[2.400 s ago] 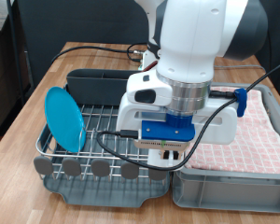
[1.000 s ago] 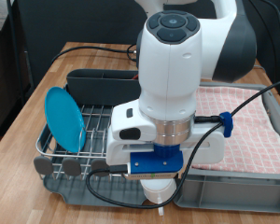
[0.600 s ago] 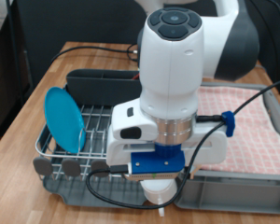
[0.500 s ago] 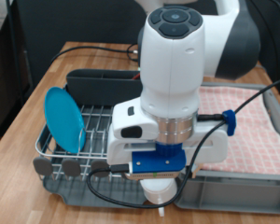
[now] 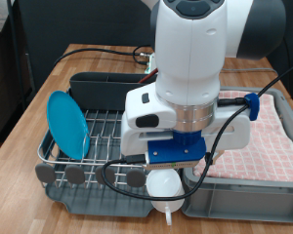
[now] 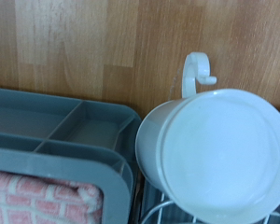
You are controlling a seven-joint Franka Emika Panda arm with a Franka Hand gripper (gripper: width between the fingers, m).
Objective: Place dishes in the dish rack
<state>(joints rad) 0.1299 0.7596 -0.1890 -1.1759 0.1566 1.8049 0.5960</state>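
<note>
The white cup [image 5: 164,187] is right under my hand, over the front edge of the dark grey dish rack [image 5: 107,187], its handle pointing to the exterior view's bottom. My gripper [image 5: 168,172] is wide open; the fingers are mostly hidden behind the hand and cup. The wrist view shows the cup [image 6: 219,154] close up and round, with its handle [image 6: 196,75] over the wooden table. The light-blue plate [image 5: 66,124] stands upright in the rack's wire grid at the exterior view's left. The wooden spoon is out of view.
The rack's tall utensil compartment [image 5: 98,88] is at its far side. A light grey bin [image 5: 244,195] with a pink checked cloth [image 5: 269,136] stands at the exterior view's right, touching the rack. Black cables [image 5: 88,54] trail over the wooden table behind.
The arm came forward and down to the rack's front edge with the cup, then lifted slightly and shifted a little right. The plate has not moved.
</note>
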